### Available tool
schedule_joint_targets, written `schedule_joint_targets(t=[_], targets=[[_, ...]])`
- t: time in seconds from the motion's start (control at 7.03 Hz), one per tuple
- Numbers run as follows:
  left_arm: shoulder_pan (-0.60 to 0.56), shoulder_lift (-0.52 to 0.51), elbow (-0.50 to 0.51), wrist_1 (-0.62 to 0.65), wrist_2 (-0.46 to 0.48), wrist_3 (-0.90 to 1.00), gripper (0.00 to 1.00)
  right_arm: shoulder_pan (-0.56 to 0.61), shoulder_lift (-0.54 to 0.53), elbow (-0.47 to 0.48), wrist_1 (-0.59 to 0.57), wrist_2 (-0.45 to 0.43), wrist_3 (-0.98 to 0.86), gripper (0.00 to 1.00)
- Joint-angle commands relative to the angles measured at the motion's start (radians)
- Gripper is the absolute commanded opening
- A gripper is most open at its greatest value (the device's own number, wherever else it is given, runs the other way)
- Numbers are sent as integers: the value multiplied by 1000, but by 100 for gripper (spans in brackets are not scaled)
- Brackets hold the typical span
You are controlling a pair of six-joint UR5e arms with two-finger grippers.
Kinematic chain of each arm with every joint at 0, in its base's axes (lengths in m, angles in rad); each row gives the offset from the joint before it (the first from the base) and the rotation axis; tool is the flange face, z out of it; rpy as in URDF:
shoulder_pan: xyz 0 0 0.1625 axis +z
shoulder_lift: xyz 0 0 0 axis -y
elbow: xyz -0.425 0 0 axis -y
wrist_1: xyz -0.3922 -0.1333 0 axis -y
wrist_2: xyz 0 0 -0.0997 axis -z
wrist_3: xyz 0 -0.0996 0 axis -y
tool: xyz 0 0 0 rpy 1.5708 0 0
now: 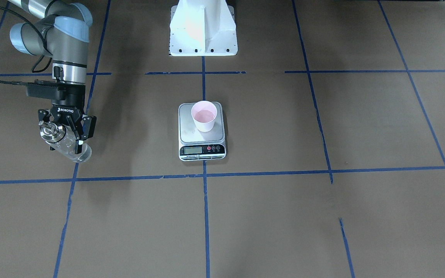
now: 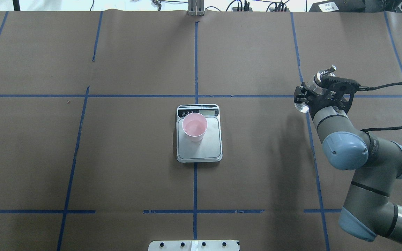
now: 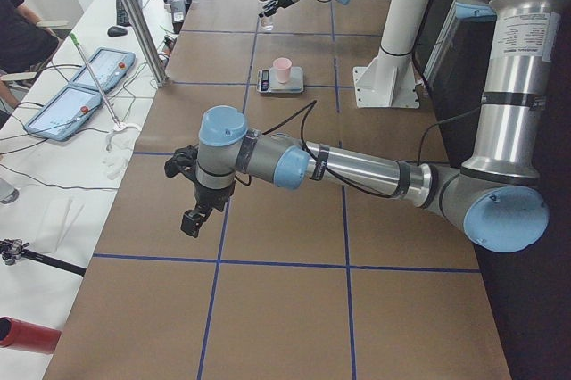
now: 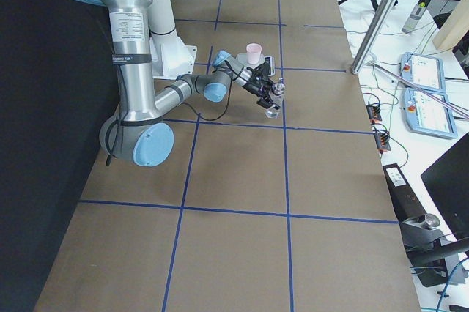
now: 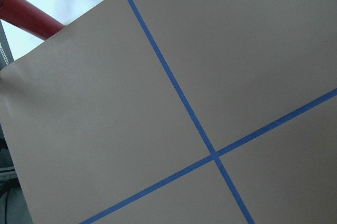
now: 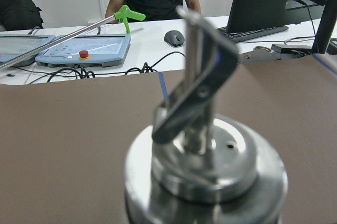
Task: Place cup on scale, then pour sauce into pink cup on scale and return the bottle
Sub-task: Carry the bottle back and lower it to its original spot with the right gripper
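Observation:
The pale pink cup (image 1: 204, 116) stands upright on the silver scale (image 1: 202, 150) at the table's middle; it also shows in the overhead view (image 2: 194, 126), and a liquid surface shows inside it. My right gripper (image 1: 67, 136) is shut on the clear glass bottle (image 1: 73, 150), far to the scale's side at the robot's right. The bottle looks tilted; its silver spout cap (image 6: 205, 166) fills the right wrist view. Its base is off the table. My left gripper (image 3: 192, 218) shows only in the exterior left view, above bare table; I cannot tell if it is open.
The white robot mount (image 1: 203, 34) stands behind the scale. Blue tape lines (image 5: 210, 153) cross the brown table cover. A side desk with tablets (image 3: 80, 86) and cables runs along the operators' side. A red cylinder (image 5: 26, 16) lies off the table's end.

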Motion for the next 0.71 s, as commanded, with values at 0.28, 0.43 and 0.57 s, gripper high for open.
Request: schedule_joint_targets(t=[0.28, 0.43, 0.57], targets=[[1, 2, -1, 0, 0, -2, 100, -44, -50, -17, -1, -64, 117, 0], [1, 2, 1, -1, 2, -2, 100, -65, -53, -16, -1, -80, 145, 0], [0, 2, -1, 0, 2, -2, 100, -70, -58, -11, -1, -80, 145, 0]])
